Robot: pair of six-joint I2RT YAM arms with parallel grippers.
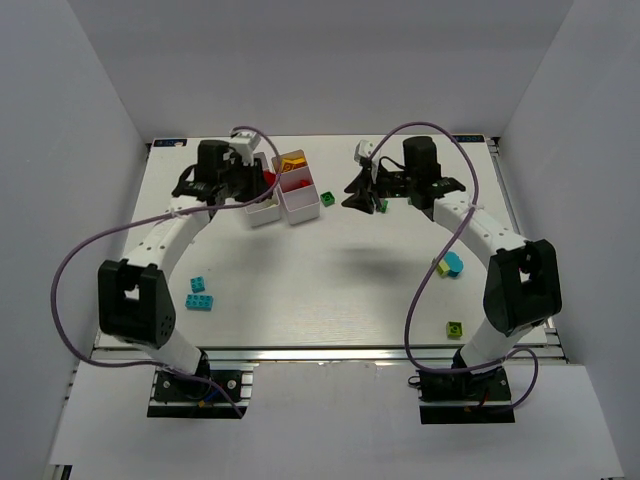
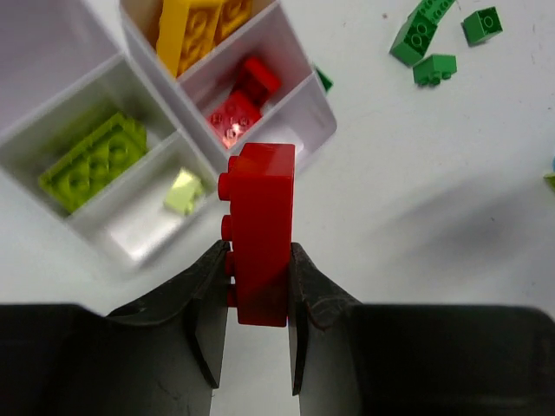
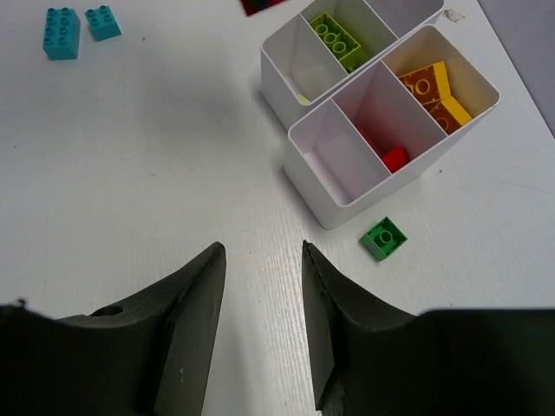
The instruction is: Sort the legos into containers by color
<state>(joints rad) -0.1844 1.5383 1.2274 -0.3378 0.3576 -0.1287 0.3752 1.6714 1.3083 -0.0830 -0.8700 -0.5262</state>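
The left gripper [image 2: 258, 260] pinches a red brick [image 2: 260, 195] upright at the near end of the white trays [image 2: 312, 121]. The brick's lower end is visible between the jaws, and the trays are cut off by the frame's top edge. The right gripper [image 3: 260, 256] stands parted and empty beside the trays — a dark green brick [image 3: 384, 237] lies by their corner.

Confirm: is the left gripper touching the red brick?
Touching. Left wrist view: left gripper fingers press both sides of the red brick, no gap.
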